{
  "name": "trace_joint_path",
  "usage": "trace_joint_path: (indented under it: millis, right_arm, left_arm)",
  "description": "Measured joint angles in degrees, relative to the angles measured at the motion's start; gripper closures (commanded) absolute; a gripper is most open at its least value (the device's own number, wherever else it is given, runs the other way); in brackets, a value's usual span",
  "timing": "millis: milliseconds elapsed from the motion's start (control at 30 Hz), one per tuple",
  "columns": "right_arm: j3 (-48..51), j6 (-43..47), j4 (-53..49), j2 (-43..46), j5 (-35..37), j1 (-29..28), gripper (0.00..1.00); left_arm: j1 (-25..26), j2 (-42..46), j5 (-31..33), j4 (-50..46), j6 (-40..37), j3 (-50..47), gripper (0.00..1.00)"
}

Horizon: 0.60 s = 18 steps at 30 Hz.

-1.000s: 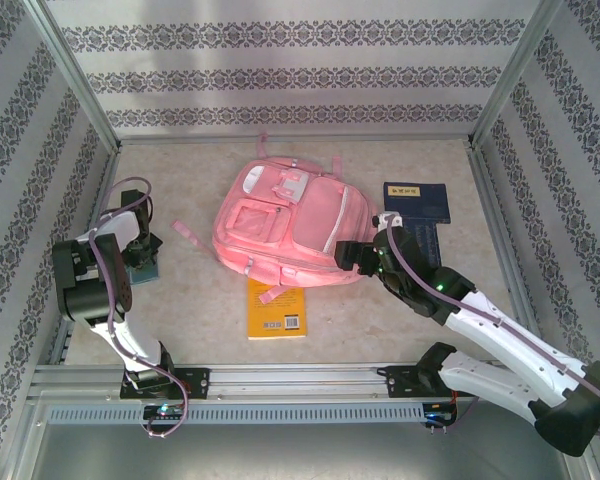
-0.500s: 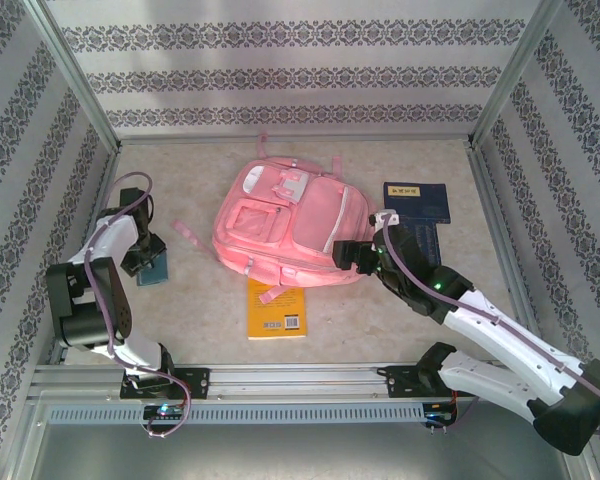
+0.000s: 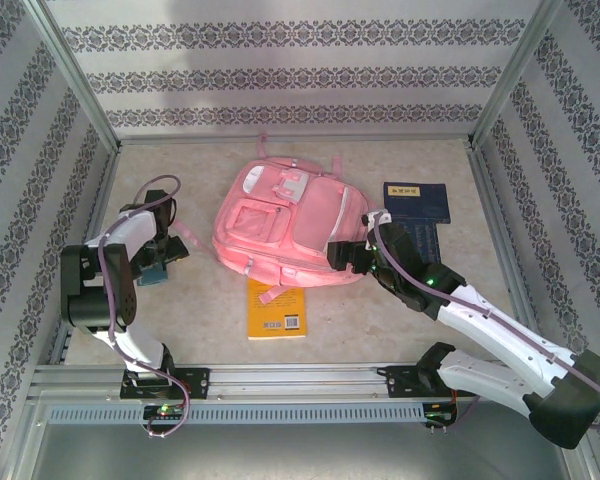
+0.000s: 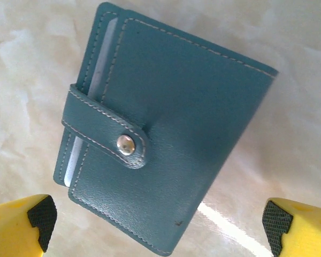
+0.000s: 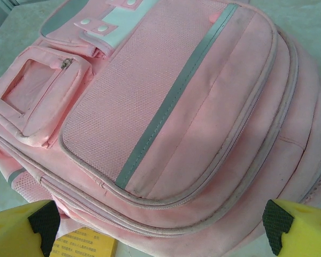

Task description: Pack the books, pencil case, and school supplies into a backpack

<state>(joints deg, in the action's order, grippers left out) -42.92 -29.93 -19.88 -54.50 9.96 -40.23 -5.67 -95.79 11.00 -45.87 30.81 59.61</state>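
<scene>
the left pincer point(image 4: 160, 217) has just let go. a second ago its jaws were closed at the teal piece; now they are spread wide and hold nothing. the teal piece point(image 4: 166, 144) lies flat on the worktop point(image 4: 289, 134) beneath them, its snap strap fastened. in the top view the arm has swung a little toward the backpack point(image 3: 285, 225), but the teal piece remains at the left of the worktop, apart from the bag.

the right pincer point(image 5: 159, 219) has barely shifted. it is also fully open and empty, and hangs at the backpack's lower right edge, facing the front pockets.

for the task, this looks like a put-down rather than a packing step, since the teal piece lies outside the bag. the yellow book point(image 3: 277, 310) lies against the backpack's near edge and the navy books point(image 3: 417, 203) lie to its right. the zips seen from the right wrist look shut, so a compartment probably has to be opened before anything can go in.
</scene>
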Motion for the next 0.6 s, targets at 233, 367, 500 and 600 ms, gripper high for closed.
trace_joint_path:
  millis: [233,367,500,600]
  right_arm:
    - [1.2,0.3,0.0,1.7,0.0,0.4,0.02]
    - [1.3,0.3,0.1,2.5,0.0,0.4,0.02]
    - [2.0,0.3,0.5,3.6,0.0,1.1,0.02]
    - [2.1,0.3,0.4,4.3,0.0,1.1,0.03]
  left_arm:
    - [0.0,-4.8,2.2,0.0,-1.2,1.2,0.28]
    - [0.3,-5.9,2.8,0.0,-2.0,2.1,0.50]
    - [0.3,-6.6,2.8,0.0,-2.6,2.2,0.64]
    - [0.3,-6.7,2.8,0.2,-3.2,2.2,0.78]
